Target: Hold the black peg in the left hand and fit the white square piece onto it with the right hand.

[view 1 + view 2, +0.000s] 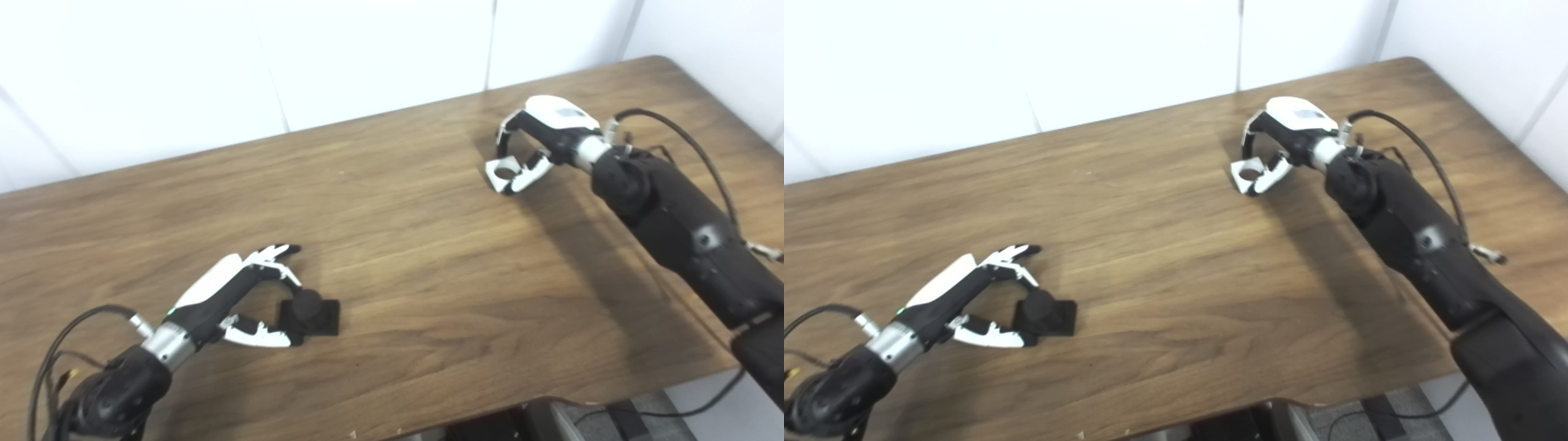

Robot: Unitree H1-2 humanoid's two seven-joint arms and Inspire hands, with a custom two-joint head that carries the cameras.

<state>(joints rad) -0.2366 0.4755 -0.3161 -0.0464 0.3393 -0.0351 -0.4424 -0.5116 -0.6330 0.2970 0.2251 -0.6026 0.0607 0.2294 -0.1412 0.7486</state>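
Note:
The black peg, a round post on a square black base, stands on the table near the front left. My left hand is open around it, with the fingers spread above and behind and the thumb against the base's near side. At the back right the white square piece, with a round hole, lies on the table. My right hand arches over it. Its fingers curl down on the far side and the thumb touches the right side. Whether that grip is closed does not show.
The wooden table ends at a front edge close to my arms and at a rounded back right corner. A white wall stands behind it. Cables trail from both wrists, and dark equipment shows below the front edge.

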